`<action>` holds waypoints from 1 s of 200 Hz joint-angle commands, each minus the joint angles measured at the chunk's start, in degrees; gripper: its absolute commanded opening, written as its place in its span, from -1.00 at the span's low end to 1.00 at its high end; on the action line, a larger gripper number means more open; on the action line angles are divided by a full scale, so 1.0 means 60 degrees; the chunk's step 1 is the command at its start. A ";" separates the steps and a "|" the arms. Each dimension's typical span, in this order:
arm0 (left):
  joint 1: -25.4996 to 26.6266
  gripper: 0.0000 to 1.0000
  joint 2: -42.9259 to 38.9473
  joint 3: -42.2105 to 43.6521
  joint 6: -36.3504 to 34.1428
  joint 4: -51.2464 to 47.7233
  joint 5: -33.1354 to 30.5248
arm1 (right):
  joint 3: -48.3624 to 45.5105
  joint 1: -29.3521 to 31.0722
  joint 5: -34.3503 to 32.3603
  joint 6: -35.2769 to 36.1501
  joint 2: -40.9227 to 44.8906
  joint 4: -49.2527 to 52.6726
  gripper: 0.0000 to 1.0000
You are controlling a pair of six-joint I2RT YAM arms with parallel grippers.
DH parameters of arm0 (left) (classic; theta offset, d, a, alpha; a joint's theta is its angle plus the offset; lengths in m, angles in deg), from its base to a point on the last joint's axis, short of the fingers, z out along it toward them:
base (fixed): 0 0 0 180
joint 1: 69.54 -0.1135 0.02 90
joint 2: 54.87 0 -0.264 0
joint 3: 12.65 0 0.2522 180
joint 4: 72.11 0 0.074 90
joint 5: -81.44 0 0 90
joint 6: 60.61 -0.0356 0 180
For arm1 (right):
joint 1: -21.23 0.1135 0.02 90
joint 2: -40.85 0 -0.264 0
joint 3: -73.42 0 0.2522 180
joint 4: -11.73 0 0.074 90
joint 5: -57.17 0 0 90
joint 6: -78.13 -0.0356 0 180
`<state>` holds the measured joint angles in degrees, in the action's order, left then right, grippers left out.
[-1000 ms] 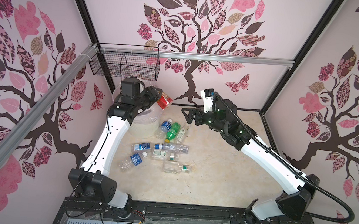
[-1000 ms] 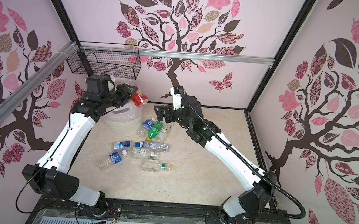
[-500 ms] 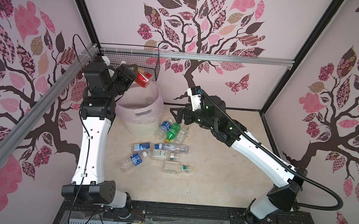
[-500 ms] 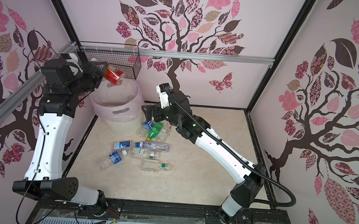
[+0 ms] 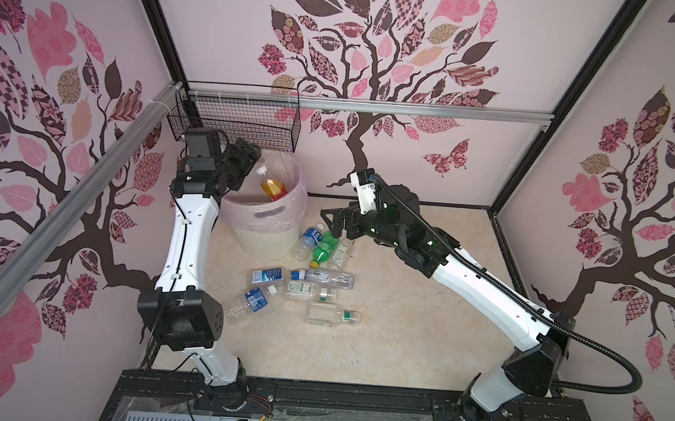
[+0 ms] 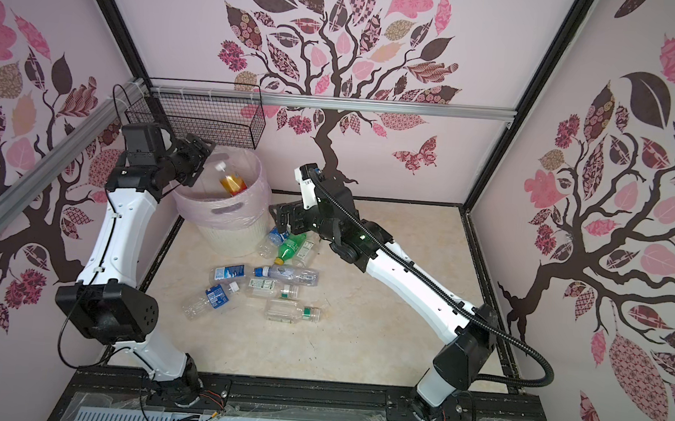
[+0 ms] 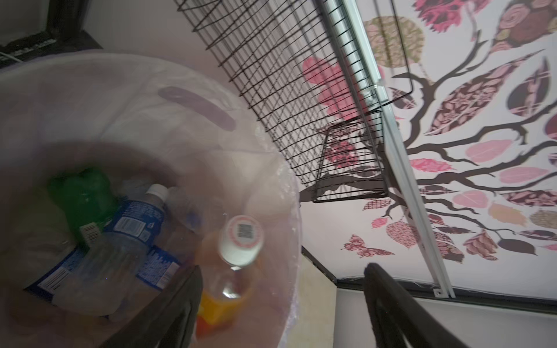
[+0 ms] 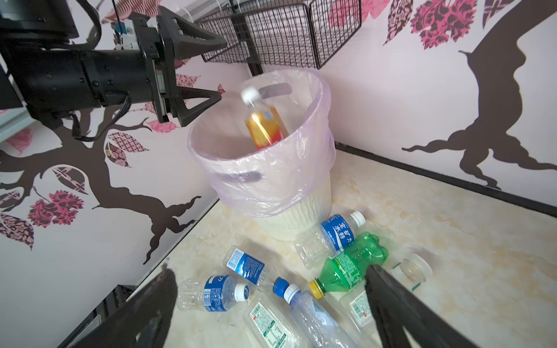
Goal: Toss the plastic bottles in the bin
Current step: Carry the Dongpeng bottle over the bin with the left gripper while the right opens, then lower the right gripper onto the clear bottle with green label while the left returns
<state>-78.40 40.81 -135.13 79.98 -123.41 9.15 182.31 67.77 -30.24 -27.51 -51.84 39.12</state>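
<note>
Left gripper (image 5: 248, 166): jaws spread wide, gripping nothing, poised over the left rim of the round pale pink-white bin with thin translucent liner (image 5: 270, 239), in the far left corner of the beige marbled table (image 5: 402, 309). Just beyond the jaws, free of them: orange-red plastic bottle with white cap (image 8: 265, 126), blurred, cap upward, lower half inside the bin's mouth. Deeper in the bin: green bottle (image 7: 81, 192) and blue-labelled clear bottles (image 7: 135, 223). Above the bin, on the back wall: black wire mesh basket (image 5: 243, 124). Right gripper (image 5: 332, 224): likewise wide open and empty, hovering over a green yellow-capped bottle (image 8: 352, 262) lying beside the bin's base. Toward the table's middle: scattered clear bottles (image 5: 304, 287), all lying flat.
</note>
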 commanded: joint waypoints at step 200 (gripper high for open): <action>0.5045 0.94 -0.2458 0.3260 -0.2933 -0.0584 -0.3088 | -0.3552 -0.0008 -0.1443 0.0289 0.1953 -0.0345 0.99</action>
<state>-51.19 27.98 -119.75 64.85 -125.88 -7.11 164.41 67.77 -35.96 -27.05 -44.40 37.20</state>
